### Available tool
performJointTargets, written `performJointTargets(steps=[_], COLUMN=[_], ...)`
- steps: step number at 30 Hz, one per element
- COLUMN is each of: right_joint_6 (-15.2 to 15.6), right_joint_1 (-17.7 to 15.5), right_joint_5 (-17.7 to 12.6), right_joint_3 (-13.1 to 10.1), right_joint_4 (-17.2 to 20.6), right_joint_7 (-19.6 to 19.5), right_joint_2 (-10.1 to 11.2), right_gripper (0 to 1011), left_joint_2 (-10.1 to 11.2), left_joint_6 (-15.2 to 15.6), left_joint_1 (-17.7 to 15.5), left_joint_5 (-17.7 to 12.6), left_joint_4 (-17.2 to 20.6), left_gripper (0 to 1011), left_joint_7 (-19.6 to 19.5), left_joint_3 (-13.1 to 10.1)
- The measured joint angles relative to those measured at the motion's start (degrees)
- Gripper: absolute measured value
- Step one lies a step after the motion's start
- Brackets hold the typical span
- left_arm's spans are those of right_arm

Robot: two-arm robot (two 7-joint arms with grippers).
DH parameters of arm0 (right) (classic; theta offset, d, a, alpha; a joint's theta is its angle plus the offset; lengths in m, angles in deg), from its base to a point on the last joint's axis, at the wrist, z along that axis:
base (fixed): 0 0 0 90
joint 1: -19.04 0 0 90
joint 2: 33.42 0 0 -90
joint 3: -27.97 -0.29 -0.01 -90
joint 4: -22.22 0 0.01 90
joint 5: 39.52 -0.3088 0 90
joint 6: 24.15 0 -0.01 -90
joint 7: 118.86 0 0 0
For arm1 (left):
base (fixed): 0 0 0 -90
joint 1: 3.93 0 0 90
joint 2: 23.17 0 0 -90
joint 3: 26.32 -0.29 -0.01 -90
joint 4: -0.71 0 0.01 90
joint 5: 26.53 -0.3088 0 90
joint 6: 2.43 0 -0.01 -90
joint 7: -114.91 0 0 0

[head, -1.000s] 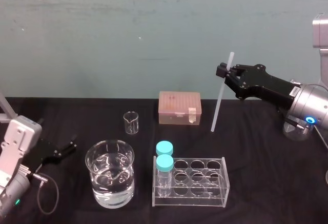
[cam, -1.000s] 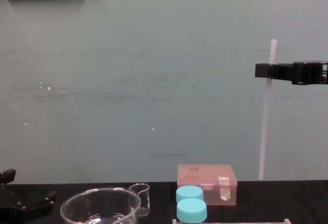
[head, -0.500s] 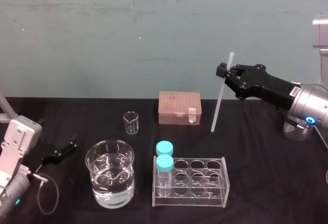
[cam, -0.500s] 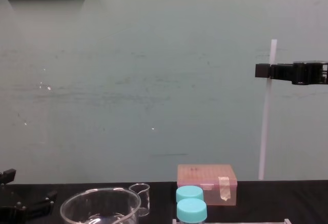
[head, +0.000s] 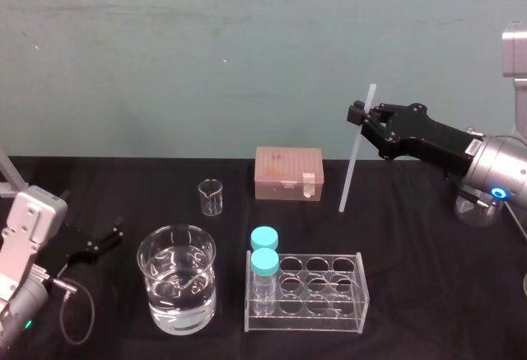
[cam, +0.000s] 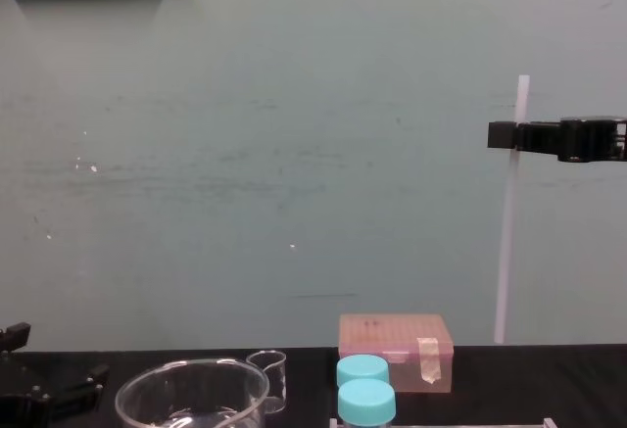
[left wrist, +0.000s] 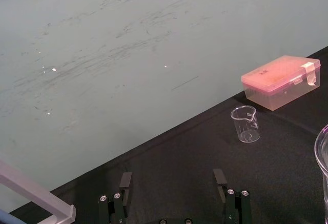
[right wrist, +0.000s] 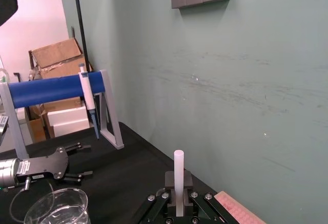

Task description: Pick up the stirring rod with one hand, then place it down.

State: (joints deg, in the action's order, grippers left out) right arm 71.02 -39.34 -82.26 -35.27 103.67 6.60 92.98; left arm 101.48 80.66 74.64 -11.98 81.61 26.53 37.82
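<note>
Over the black table, my right gripper is clamped on the stirring rod near its top. The rod hangs almost upright below the fingers, its lower end just right of the pink box. I judge that setting it down means lowering along that axis; my left gripper sits parked far left, fingers apart.
</note>
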Motion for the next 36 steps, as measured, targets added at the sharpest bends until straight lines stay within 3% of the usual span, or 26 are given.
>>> performJointTargets(steps=[36], right_joint_6=[0.00], right_joint_1=[0.00], right_joint_5=[0.00], right_joint_3=[0.00], right_joint_4=[0.00], right_joint_7=[0.00], right_joint_2=[0.00], right_gripper=[73], left_joint_2=[0.00], left_joint_6=[0.00], left_joint_1=[0.00], left_joint_5=[0.00], left_joint_4=[0.00], left_gripper=[1005], left_joint_7=[0.00], left_joint_3=[0.00])
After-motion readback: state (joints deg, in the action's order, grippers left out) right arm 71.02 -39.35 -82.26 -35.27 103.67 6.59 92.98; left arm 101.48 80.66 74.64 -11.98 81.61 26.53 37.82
